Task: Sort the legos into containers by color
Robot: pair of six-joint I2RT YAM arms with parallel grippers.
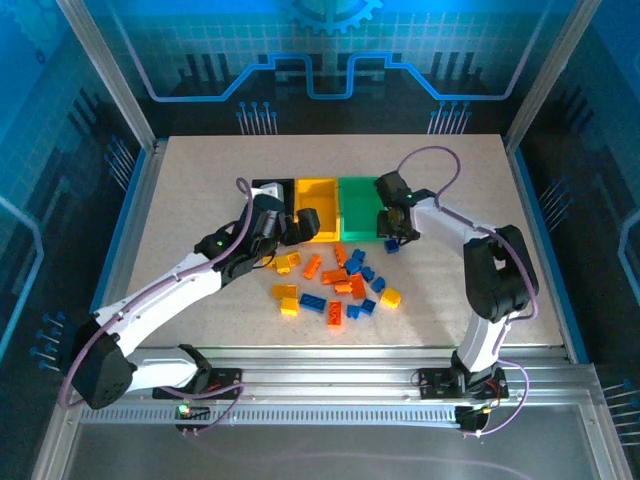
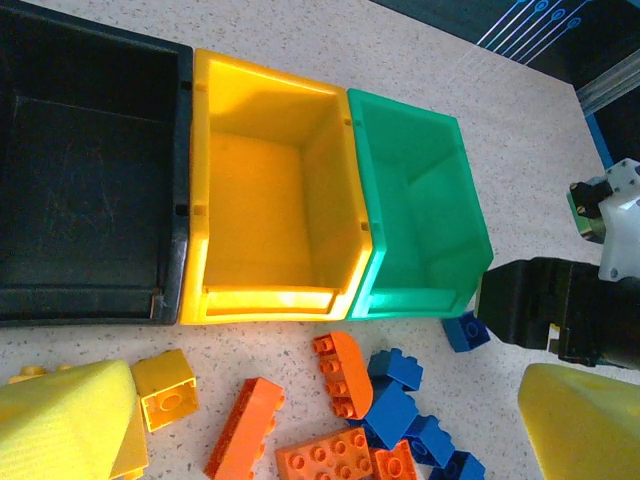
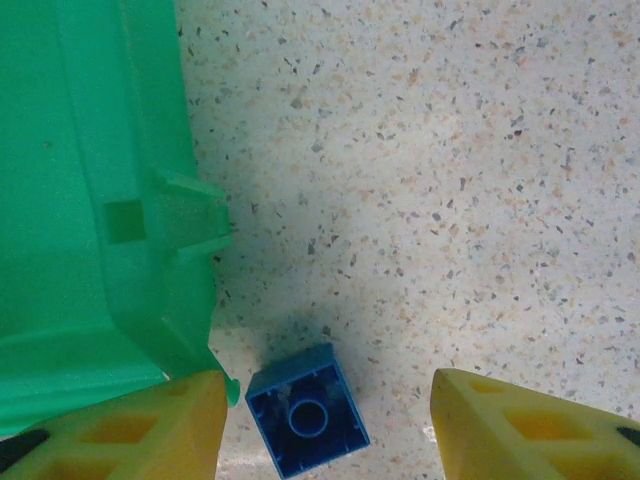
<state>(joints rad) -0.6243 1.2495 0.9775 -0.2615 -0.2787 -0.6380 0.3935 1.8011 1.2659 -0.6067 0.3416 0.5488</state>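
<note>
Got the right gripper [image 3: 325, 430] straddling the blue brick [image 3: 307, 408] mid-worktop, jaws apart, not clamped yet. Better shift off the green bin [image 3: 90, 200] corner, centre up, then squeeze.

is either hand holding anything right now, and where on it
Nothing is held. The left hand is open and empty; the right hand straddles a blue brick without gripping it.
</note>
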